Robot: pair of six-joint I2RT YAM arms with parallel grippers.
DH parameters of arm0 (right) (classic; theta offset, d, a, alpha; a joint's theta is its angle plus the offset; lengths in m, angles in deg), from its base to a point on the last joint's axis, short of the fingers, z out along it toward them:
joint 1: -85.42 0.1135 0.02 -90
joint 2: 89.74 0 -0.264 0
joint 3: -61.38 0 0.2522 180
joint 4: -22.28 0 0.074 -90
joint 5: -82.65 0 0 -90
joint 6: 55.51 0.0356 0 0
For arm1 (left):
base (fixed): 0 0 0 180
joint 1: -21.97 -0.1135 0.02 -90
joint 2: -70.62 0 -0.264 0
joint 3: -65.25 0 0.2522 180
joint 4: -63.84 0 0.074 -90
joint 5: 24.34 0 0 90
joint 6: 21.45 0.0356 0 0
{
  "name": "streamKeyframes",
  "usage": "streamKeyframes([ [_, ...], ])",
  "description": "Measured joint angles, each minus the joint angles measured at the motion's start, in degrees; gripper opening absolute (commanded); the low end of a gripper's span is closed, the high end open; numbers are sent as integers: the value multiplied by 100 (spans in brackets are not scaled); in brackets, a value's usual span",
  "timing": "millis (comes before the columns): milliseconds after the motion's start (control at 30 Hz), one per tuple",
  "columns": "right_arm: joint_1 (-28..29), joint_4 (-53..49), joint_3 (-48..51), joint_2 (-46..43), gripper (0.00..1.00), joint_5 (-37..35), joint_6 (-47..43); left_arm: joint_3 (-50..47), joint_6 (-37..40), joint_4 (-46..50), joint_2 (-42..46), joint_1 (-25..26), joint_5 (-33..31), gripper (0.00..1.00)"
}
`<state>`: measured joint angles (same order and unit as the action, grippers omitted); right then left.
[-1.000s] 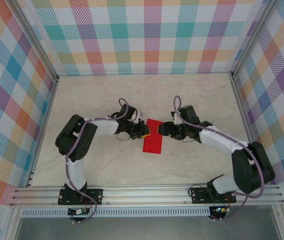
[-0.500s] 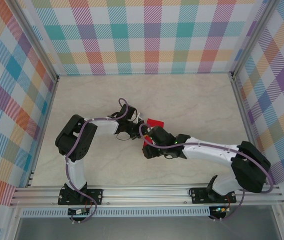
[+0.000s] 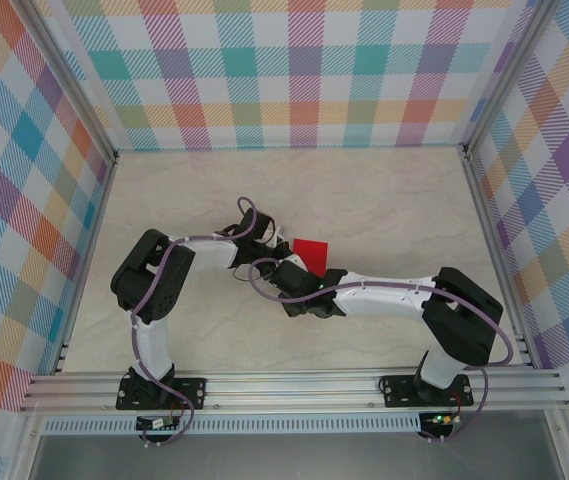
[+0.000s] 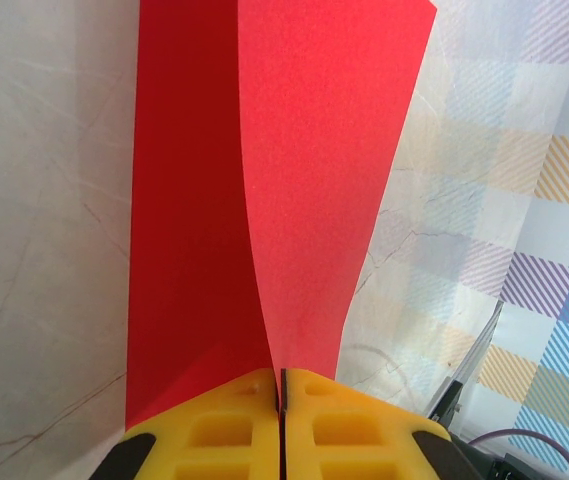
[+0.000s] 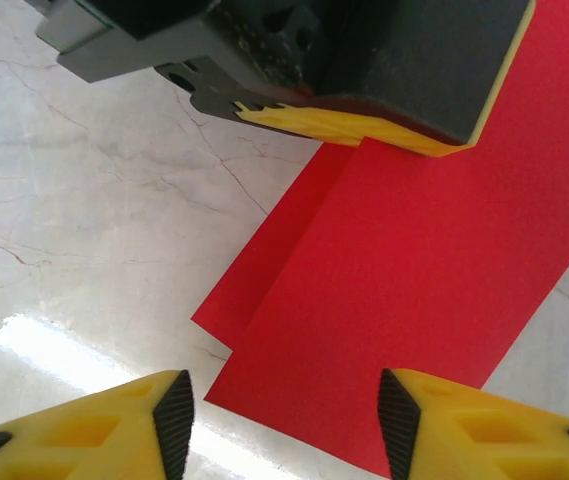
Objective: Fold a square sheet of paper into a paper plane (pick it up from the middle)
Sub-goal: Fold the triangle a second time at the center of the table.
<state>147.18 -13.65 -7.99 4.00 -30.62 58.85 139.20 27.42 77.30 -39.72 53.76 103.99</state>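
The pale marble-patterned table (image 3: pixel 384 200) carries both arms. From above, the right arm lies stretched across to its left, over most of the work, so that only the far corner of the folded bright red square sheet of paper (image 3: pixel 312 250) shows beyond it, near the middle of the table. The sheet is doubled over in two layers. In the left wrist view the red paper (image 4: pixel 314 180) runs straight away from the fingers, the upper flap rising clear of the lower one. That suggests its long axis lies across the line from the left arm to the right arm, though the overhead view hides too much to confirm this. The left gripper (image 4: pixel 282 400) has its yellow pads pressed together on one edge of the sheet. In the right wrist view the same gripper (image 5: pixel 364 125) sits partway along the side of the red paper (image 5: pixel 434 270), and the two layers lie stepped, with the lower one poking out to the side. The right gripper (image 5: pixel 286 425) hangs over the near, free edge with its fingers spread and nothing between them. The coming move therefore probably turns on that near edge lying squarely between the spread fingers. The right arm is the only free one, and it is already right at the edge.
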Motion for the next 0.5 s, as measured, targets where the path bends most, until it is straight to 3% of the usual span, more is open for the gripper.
streamKeyframes([
  [367,24,-57,-11,-2,29,-278,-68,0,0,17,0,0,-2,7],
  [500,24,-125,-11,-17,26,-352,-90,0,2,26,0,0,-2,7],
])
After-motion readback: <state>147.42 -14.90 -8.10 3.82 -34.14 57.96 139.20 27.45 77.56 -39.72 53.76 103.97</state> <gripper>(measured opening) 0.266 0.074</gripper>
